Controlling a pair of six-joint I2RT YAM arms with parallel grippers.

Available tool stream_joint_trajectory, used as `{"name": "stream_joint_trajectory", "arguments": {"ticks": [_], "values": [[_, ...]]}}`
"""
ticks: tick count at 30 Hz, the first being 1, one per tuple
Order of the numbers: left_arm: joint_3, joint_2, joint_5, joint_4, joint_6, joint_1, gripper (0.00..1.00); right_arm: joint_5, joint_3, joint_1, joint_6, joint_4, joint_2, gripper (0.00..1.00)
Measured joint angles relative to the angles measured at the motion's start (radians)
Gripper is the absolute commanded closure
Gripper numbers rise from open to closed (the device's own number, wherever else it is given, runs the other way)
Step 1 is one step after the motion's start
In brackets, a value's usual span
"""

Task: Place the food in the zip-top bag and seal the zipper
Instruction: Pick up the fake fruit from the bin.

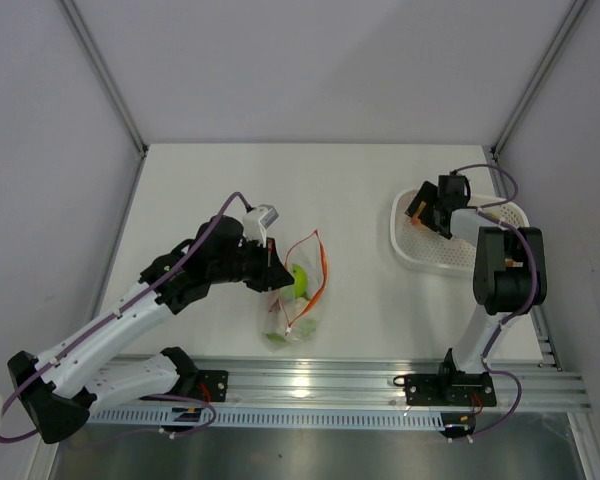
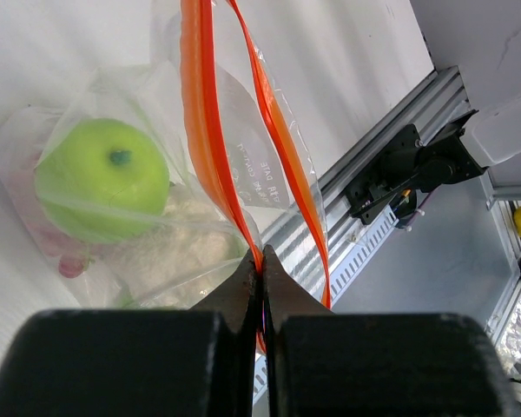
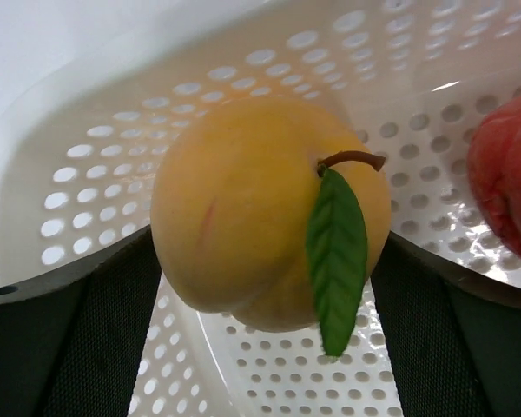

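The clear zip-top bag [image 1: 292, 305] lies at the table's middle front with its red-orange zipper [image 1: 322, 262] gaping open. It holds a green apple [image 2: 102, 179], a whitish piece [image 2: 178, 252] and a reddish piece. My left gripper [image 2: 262, 261] is shut on the zipper strip [image 2: 204, 130] at the mouth's near side; it also shows in the top view [image 1: 271, 262]. My right gripper [image 1: 427, 212] is open around a yellow-orange peach with a green leaf [image 3: 269, 208] in the white basket. A red fruit [image 3: 508, 178] lies in the basket.
The white perforated basket [image 1: 410, 248] stands at the right back of the table. The aluminium rail [image 1: 360, 375] runs along the table's front edge. Grey walls enclose the table on the left, back and right.
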Motion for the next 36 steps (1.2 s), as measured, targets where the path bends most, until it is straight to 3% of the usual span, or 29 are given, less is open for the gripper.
{"name": "stream_joint_trajectory", "arguments": {"ticks": [9,17,21,22,24,30,36], "values": [[0.0,0.0,0.0,0.0,0.0,0.0,0.99,-0.013,0.0,-0.027,-0.03,0.032,0.002,0.17],[0.0,0.0,0.0,-0.001,0.0,0.0,0.99,-0.024,0.0,-0.027,-0.054,0.046,0.002,0.39],[0.0,-0.002,0.0,-0.001,0.0,0.0,1.0,-0.024,-0.01,-0.027,-0.053,0.045,-0.011,0.75],[0.0,-0.003,0.0,-0.001,-0.001,0.0,0.99,-0.023,-0.02,-0.027,-0.051,0.038,-0.026,0.91],[0.0,-0.006,0.0,-0.002,-0.001,0.0,0.99,-0.021,-0.041,-0.027,-0.05,0.012,-0.072,0.99],[-0.015,-0.022,-0.001,-0.001,-0.002,0.001,0.99,0.021,-0.063,0.01,-0.058,-0.082,-0.299,1.0],[-0.032,-0.027,-0.001,-0.001,-0.009,0.002,0.99,-0.018,-0.064,0.128,-0.099,-0.179,-0.55,1.0]]}}
